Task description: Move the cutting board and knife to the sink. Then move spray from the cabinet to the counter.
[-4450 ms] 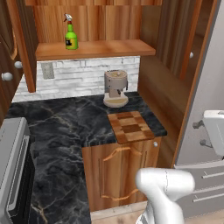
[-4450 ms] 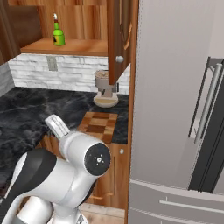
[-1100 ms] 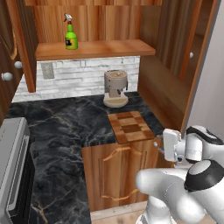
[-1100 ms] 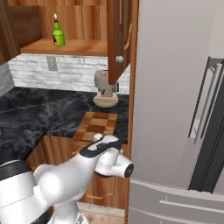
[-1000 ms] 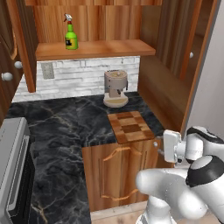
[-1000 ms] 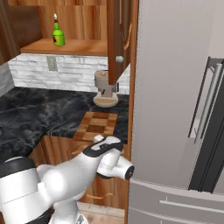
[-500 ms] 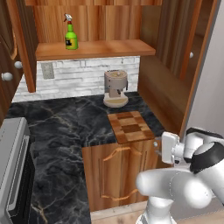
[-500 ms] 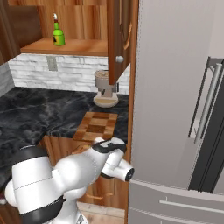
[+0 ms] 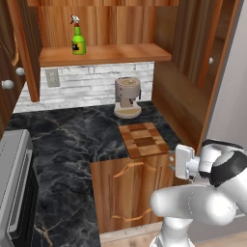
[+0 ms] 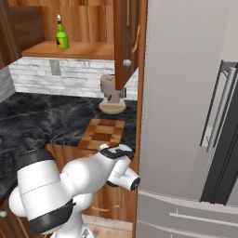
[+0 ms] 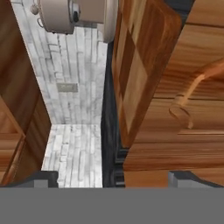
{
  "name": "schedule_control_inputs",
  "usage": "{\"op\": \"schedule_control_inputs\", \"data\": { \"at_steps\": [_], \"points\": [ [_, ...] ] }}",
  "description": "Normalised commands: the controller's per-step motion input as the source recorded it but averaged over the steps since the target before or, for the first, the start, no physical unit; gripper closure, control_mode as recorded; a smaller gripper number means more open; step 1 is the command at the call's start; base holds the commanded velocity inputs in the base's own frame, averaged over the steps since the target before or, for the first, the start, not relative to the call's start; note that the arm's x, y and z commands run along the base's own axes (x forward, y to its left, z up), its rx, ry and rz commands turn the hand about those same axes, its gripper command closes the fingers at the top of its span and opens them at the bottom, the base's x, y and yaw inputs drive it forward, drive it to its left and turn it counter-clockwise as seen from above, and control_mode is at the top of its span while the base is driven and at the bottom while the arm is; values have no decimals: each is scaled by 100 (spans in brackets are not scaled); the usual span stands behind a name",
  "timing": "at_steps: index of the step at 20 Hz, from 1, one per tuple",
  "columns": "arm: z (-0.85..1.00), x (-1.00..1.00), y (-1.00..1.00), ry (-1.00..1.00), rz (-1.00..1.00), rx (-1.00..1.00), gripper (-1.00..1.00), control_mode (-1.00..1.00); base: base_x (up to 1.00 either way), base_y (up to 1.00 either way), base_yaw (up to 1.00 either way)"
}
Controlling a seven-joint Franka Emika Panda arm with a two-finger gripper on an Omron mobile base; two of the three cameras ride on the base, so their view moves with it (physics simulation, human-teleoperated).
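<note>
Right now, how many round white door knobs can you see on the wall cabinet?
3. Two knobs sit at the left edge of the left base view; one is on the open right door. Others may be hidden.

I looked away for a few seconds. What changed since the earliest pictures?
The arm swung down and forward, bringing the gripper to the front edge of the cutting board, jaws open, nothing held. The board, spray and coffee machine stayed put.
</note>
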Motion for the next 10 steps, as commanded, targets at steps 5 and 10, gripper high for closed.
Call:
{"op": "schedule_control_inputs", "data": {
  "at_steps": [5,10],
  "points": [
    [0,24,5,1,0,0,-100,-100,0,0,0],
    [0,17,6,0,0,0,-100,-100,0,0,0]
  ]
}}
